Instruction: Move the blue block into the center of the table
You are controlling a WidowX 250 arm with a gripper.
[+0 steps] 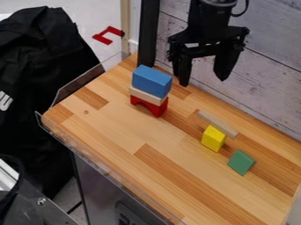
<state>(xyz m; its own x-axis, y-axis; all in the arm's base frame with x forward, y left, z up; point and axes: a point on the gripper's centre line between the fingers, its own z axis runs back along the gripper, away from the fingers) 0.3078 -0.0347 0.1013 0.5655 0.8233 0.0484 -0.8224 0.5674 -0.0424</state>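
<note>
One blue block [152,81] lies, in view, left of the hand [203,81], which gapes wide.

There's a wooden counter [111,127] — red arch [162,110] toward its left edge, plain plank [218,124], yellow block [213,139] and green block [241,162] nearer the back edge.

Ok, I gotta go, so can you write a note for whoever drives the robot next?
Gripper: open and empty, up near the wall side of the table.
Blue block: on top of a pale wooden block, which sits on the red arch block.
Done: nothing that shows; the blue block is not at the center.
Left: grasp it, lift it off, set it down mid-table.
</note>
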